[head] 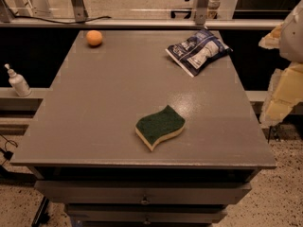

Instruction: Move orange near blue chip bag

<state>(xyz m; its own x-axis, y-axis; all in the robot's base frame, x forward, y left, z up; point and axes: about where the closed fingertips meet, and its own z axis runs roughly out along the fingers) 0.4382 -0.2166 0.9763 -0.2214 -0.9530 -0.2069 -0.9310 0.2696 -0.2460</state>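
The orange [94, 38] is a small round fruit at the far left corner of the grey table [104, 108]. The blue chip bag [199, 51] is a crinkled dark blue foil bag with white markings. It lies flat at the far right of the table, well apart from the orange. My gripper [283, 86] shows as pale cream parts at the right edge of the view. It is beyond the table's right side, raised, and holds nothing that I can see. It is far from the orange and somewhat right of the bag.
A green-and-yellow wavy sponge [160, 126] lies near the table's front middle. A white pump bottle [18, 82] stands on a ledge left of the table. Drawers [144, 200] sit under the front edge. A rail [142, 22] runs behind the table.
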